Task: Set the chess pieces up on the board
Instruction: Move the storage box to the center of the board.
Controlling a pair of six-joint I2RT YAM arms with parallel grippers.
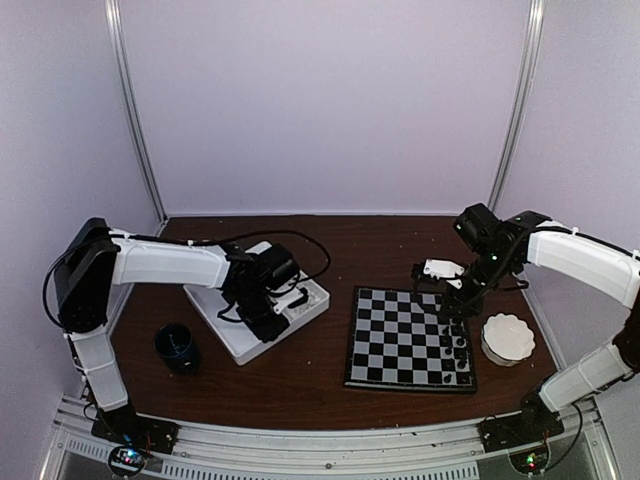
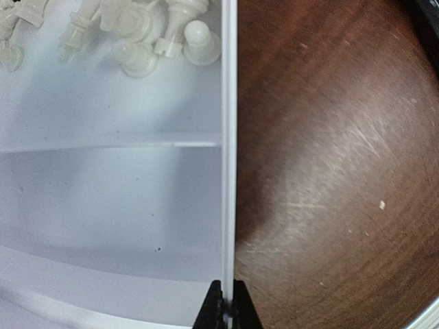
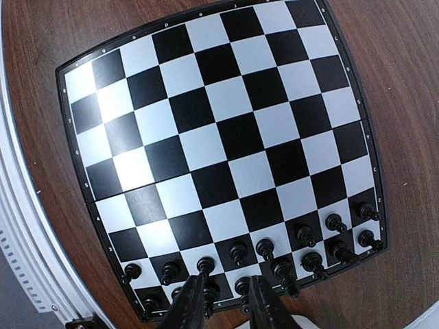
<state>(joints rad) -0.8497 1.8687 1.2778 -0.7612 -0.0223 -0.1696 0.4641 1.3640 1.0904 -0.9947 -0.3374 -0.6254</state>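
Right wrist view, item 1: board point(image 3: 226, 137), flat on the tabletop point(image 2: 329, 171), centre squares bare
Item 2: black chess pieces point(image 3: 302, 236), upright in two ranks along one edge of the board. The fingers hide part of the rear rank, so whether it is complete cannot be told
Item 3: right end effector point(image 3: 225, 284), fingers spread, nothing gripped, poised over the rear rank with two black men showing in the gap
Item 4: white chess pieces point(image 2: 137, 41), heaped on their sides in one compartment of the white tray point(image 2: 103, 205), well apart from the board; none on the board
Item 5: left end effector point(image 2: 226, 308), fingers drawn together either side of the tray's outer wall, apparently pinching it
Item 6: white bowl point(image 1: 508, 338) just beside the board's black end; dark cup point(image 1: 178, 347) near the tray

Handling note (judgement): the black side looks nearly done and the white side is wholly outstanding. To clear the rear rank cleanly, the right end effector should rise straight up, fingers wide, brushing no neighbour. The white men are tiny and tangled, so take one from the heap's edge by its head and set it upright on its square
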